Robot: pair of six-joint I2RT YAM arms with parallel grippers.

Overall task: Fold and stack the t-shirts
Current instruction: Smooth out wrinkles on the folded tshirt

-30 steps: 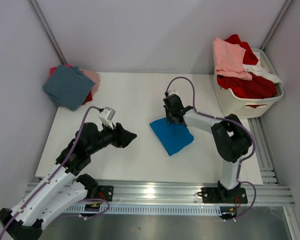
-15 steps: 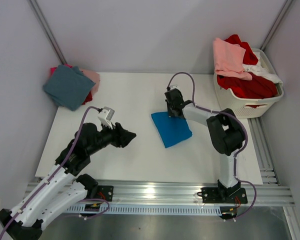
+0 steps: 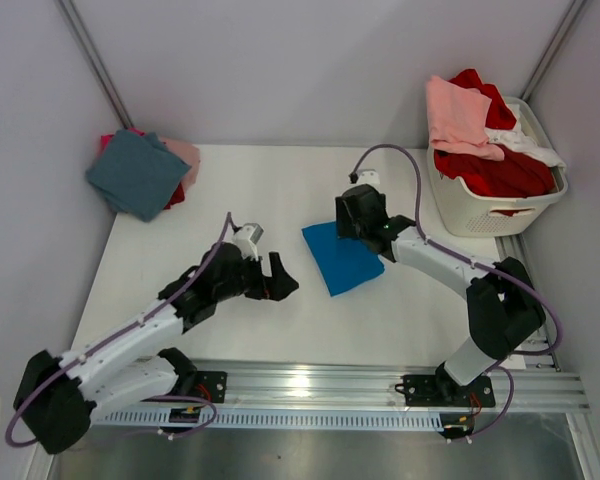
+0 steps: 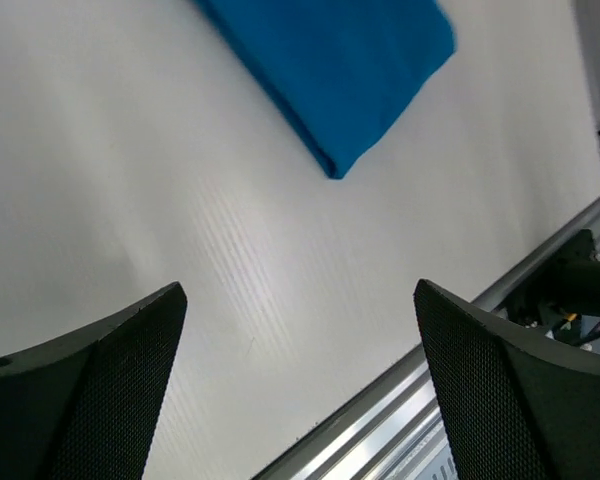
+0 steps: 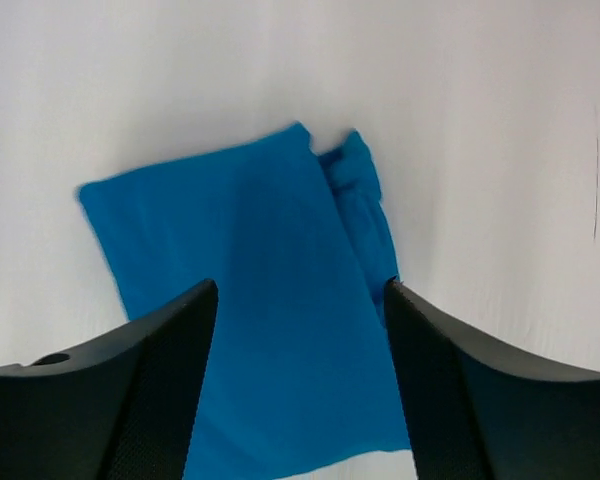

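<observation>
1. A white table (image 3: 230, 200) stands between pale walls. An aluminium rail (image 3: 310, 385) runs along its near edge.
2. One blue t-shirt (image 3: 345, 262) lies folded flat near the middle of the table, with bare surface on every side of it.
3. One stack (image 3: 138, 172) sits in the far left corner, well apart from both sets of fingers. A teal tee is on top, with red and pink edges showing beneath it.
4. One white basket (image 3: 500, 212) stands at the far right edge. It holds a pink tee (image 3: 458, 115), red cloth (image 3: 495, 172) and a strip of white cloth (image 3: 535, 148). How many red pieces there are cannot be told.
5. The left gripper (image 4: 300, 400) is spread wide and holds nothing. The blue shirt (image 4: 330, 60) lies ahead of its fingertips and apart from them, with bare table between.
6. The right gripper (image 5: 295, 390) is also spread wide, with nothing clamped. The blue shirt (image 5: 250, 300) lies between and ahead of its fingers, and one bunched corner sits beyond the right-hand finger. Whether the fingers touch the cloth cannot be told.
</observation>
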